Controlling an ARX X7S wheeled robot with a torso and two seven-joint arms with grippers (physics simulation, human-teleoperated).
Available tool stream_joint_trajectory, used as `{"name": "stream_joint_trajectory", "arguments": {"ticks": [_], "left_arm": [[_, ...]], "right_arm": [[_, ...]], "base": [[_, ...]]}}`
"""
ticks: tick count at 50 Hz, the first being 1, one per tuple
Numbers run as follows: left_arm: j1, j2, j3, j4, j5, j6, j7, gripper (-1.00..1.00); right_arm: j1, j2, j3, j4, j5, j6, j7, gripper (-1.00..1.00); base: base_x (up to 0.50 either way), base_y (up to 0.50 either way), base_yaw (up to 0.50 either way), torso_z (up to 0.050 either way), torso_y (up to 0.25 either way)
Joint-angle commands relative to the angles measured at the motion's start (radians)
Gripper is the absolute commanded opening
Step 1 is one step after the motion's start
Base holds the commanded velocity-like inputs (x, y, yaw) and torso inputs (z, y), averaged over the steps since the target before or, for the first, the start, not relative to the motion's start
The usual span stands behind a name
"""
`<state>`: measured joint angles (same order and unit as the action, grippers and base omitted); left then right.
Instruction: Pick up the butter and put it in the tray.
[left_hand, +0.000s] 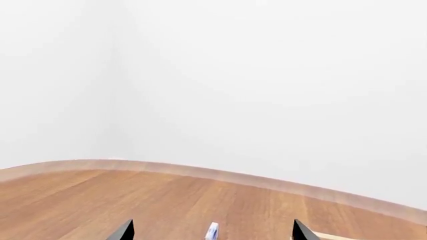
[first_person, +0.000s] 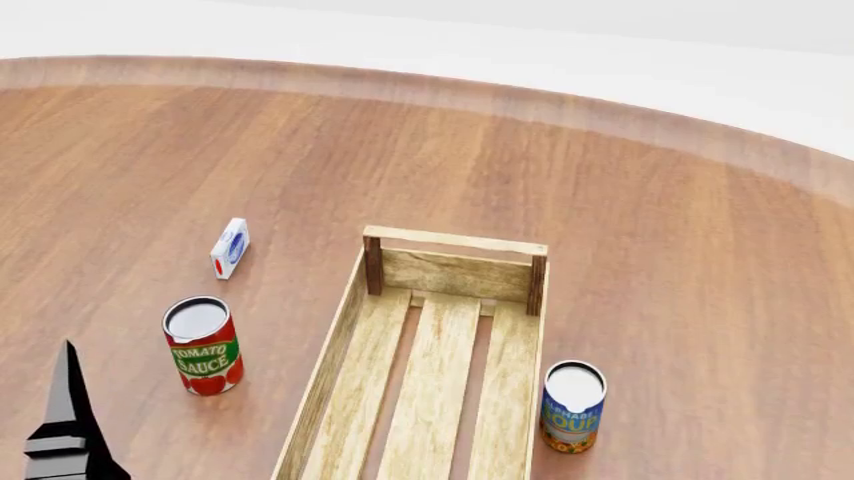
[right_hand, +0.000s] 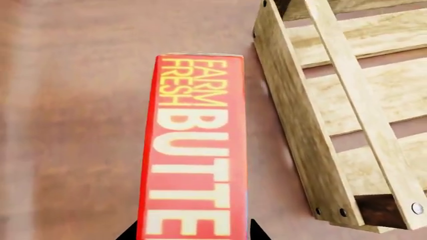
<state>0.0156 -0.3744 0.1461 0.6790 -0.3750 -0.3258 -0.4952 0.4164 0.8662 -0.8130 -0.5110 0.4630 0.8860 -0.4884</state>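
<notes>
Butter (right_hand: 193, 150) pinched in right gripper (right_hand: 193, 231), beside tray (right_hand: 293, 130), not yet inside. Left gripper (left_hand: 212, 230) fingers spread, idle.

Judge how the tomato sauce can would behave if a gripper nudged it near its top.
The tomato sauce can stands upright and taller than wide, so it may tip rather than slide. Once down, its round body would likely roll across the smooth wooden table. It looks rigid, unlikely to dent.

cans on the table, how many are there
2, both in the head view. The tomato sauce can stands left of the tray; the blue and yellow can stands by its right side. The view cuts off the near table, so more may be hidden.
</notes>
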Motion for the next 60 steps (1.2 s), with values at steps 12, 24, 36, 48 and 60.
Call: {"name": "stream_joint_trajectory", "arguments": {"ticks": [12, 24, 36, 48, 60], "left_arm": [[0.011, 0.01, -0.033, 0.039, -0.027, 0.008, 0.038, 1.0], [0.007, 0.005, -0.035, 0.048, -0.037, 0.0, 0.03, 1.0], [0.01, 0.001, -0.032, 0.055, -0.039, 0.0, 0.025, 1.0], [0.009, -0.002, -0.032, 0.053, -0.043, 0.003, 0.023, 1.0], [0.008, -0.006, -0.034, 0.053, -0.047, 0.006, 0.019, 1.0]], "right_arm": [[0.062, 0.07, 0.17, -0.278, 0.113, 0.113, 0.022, -1.0], [0.115, 0.093, 0.321, -0.369, 0.238, 0.164, 0.063, -1.0], [0.13, 0.106, 0.468, -0.369, 0.328, 0.162, 0.118, -1.0], [0.087, 0.009, 0.533, -0.265, 0.275, 0.103, 0.257, -1.0], [0.128, -0.102, 0.479, -0.184, 0.223, 0.098, 0.316, -1.0]], "base": [[0.0, 0.0, 0.0, 0.0, 0.001], [0.0, 0.0, 0.0, 0.0, 0.001], [0.0, 0.0, 0.0, 0.0, 0.001], [0.0, 0.0, 0.0, 0.0, 0.0], [0.0, 0.0, 0.0, 0.0, 0.002]]}}
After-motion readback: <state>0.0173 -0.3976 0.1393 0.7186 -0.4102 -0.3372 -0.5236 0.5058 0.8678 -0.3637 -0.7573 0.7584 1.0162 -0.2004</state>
